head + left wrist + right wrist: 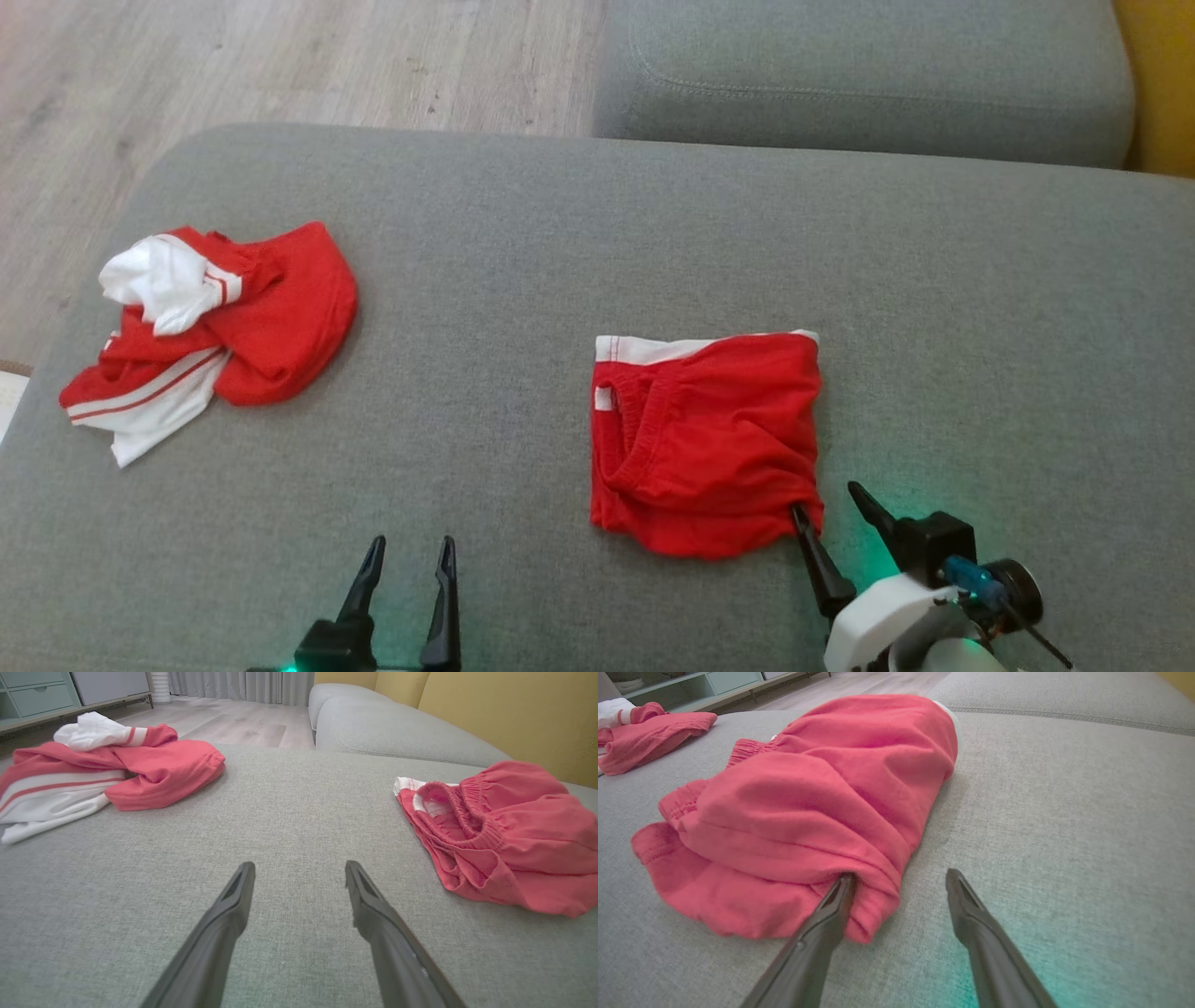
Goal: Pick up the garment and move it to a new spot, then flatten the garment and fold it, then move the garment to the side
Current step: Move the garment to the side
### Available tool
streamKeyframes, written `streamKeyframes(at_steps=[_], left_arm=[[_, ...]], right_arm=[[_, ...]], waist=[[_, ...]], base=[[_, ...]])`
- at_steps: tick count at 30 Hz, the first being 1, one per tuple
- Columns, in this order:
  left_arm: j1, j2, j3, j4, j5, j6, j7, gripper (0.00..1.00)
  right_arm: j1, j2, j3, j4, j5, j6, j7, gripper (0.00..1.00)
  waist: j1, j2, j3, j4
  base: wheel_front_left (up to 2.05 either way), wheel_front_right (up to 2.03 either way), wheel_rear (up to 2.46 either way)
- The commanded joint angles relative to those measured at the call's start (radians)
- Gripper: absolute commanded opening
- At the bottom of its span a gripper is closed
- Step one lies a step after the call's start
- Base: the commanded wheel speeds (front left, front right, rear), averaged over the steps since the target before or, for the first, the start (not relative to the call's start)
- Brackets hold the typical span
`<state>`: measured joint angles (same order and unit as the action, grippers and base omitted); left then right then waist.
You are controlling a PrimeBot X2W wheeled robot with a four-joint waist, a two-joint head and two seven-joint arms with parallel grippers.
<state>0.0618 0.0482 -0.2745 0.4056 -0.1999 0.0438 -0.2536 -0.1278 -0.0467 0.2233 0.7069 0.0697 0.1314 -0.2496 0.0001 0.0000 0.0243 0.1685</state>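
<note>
The left gripper [413, 541] and right gripper [825, 498] are spread wide. The right one pokes the folded red shorts [709, 439] near the cushion's [560, 233] front edge.

The folded garment [707, 439] lies on the cushion [560, 233] just ahead and left of the right jaws. Their left finger [831, 914] touches its near right corner, and the other stands beside it over bare cushion. A crumpled garment [210, 327] lies well ahead and left of the left jaws. Behind both are a second cushion [868, 84] and the floor [280, 56].
</note>
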Motion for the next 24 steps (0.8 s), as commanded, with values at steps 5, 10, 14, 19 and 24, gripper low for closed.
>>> streamKeyframes(at_steps=[5,10,14,19,24], left_arm=[[-0.051,0.002,0.020,-0.033,-0.010,0.002,-0.008,1.00],[-0.051,0.002,0.022,-0.034,-0.012,0.002,-0.008,1.00],[-0.039,0.002,0.028,-0.034,-0.011,-0.004,-0.008,1.00],[-0.030,0.002,0.028,-0.036,-0.012,-0.006,-0.008,1.00],[-0.031,0.002,0.029,-0.034,-0.012,-0.005,-0.008,1.00]], right_arm=[[-0.041,-0.004,0.035,-0.028,-0.005,-0.001,-0.012,0.00],[-0.016,-0.004,0.033,-0.051,0.015,-0.001,-0.012,0.00],[0.035,-0.004,0.000,-0.120,0.034,-0.001,-0.012,0.00],[0.123,-0.004,-0.021,-0.170,0.033,-0.001,-0.012,0.00],[0.154,-0.004,-0.028,-0.153,0.060,-0.001,-0.012,0.93]], waist=[[-0.0001,0.0000,0.007,-0.001],[-0.0001,0.0000,0.002,-0.012],[-0.0001,0.0000,-0.013,-0.033],[-0.0001,0.0000,-0.027,-0.065],[-0.0001,0.0000,-0.033,-0.087]], base=[[0.00,0.00,0.00],[0.00,0.00,0.00],[0.00,0.00,0.00],[0.00,0.00,0.00],[0.00,0.00,0.00]])
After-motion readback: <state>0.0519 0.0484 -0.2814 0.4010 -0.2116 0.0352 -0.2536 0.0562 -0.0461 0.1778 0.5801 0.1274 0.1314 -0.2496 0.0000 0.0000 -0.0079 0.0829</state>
